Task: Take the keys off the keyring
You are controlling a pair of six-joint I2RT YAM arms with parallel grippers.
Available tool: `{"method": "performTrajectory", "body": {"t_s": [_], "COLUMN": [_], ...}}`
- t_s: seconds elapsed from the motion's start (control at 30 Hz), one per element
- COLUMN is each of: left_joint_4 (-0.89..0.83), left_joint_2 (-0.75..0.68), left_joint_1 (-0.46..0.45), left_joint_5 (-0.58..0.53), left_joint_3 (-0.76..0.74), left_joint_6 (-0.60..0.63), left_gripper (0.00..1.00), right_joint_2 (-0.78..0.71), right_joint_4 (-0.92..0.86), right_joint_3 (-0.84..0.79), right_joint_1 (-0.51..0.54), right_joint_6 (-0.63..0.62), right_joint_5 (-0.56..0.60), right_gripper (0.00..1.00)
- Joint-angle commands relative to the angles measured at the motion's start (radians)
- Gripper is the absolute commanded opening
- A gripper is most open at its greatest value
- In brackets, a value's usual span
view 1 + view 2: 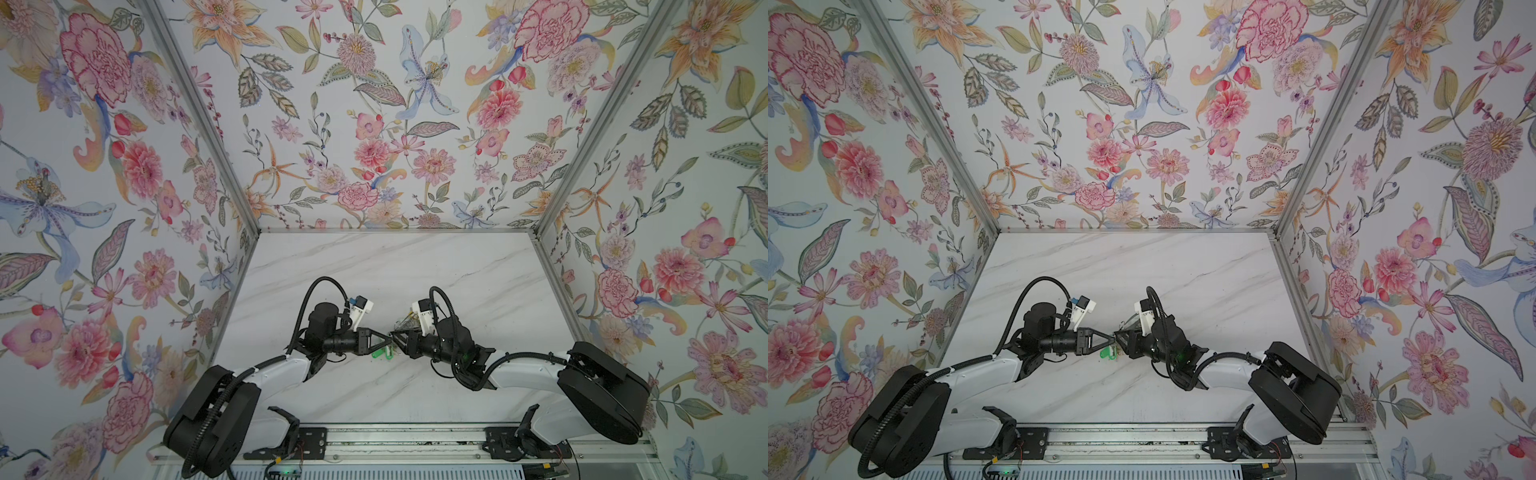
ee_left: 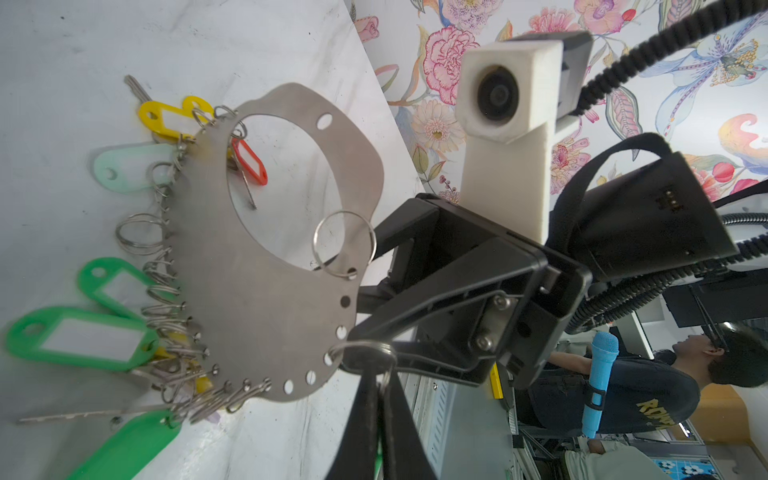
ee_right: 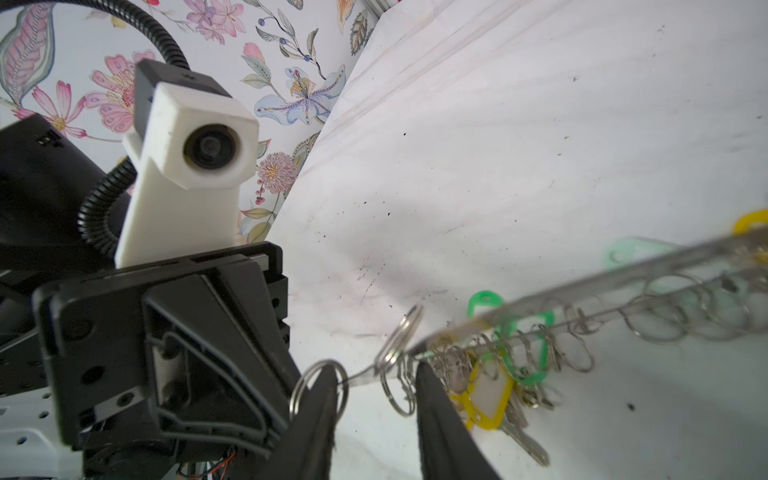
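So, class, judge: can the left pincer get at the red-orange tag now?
Probably not: the left pincer is shut on a wire ring at the rim of the keyring; the red-orange tag sits across its central hole.

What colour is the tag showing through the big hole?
The tag is red-orange, clearest in the left wrist view.

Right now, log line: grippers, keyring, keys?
left gripper: shut on small wire ring | right gripper: jaws apart at flat grey metal keyring rim | tagged silvery keys: attached
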Motion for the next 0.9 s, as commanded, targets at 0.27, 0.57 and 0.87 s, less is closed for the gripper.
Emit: {"method": "performTrajectory", "body": {"t_s": [0.27,0.57,0.87], "left_joint_4": [0.014,-0.103,-0.208], "left_joint_2": [-0.012,-0.042,-0.091], "left_joint_1": [0.011,0.013,0.012], "left_joint_5": [0.018,-0.045,-0.25], "left_joint_3": [-0.011,-0.065,-0.171], "left_joint_6": [0.026,0.082,0.1], "left_gripper": [0.0,0.0,0.0], "right_joint_2": [-0.052,-0.009,-0.063], "right_joint_4": [-0.279,-0.488,-0.746], "right_joint_3": [0.118,0.212,0.288], "right_joint_1": [0.003,0.028,0.048], "right_joint_6": [-0.126,-0.16,-0.17], "right_joint_5": [0.12,0.12,0.117], "right_gripper": [0.18,0.2,0.23]}}
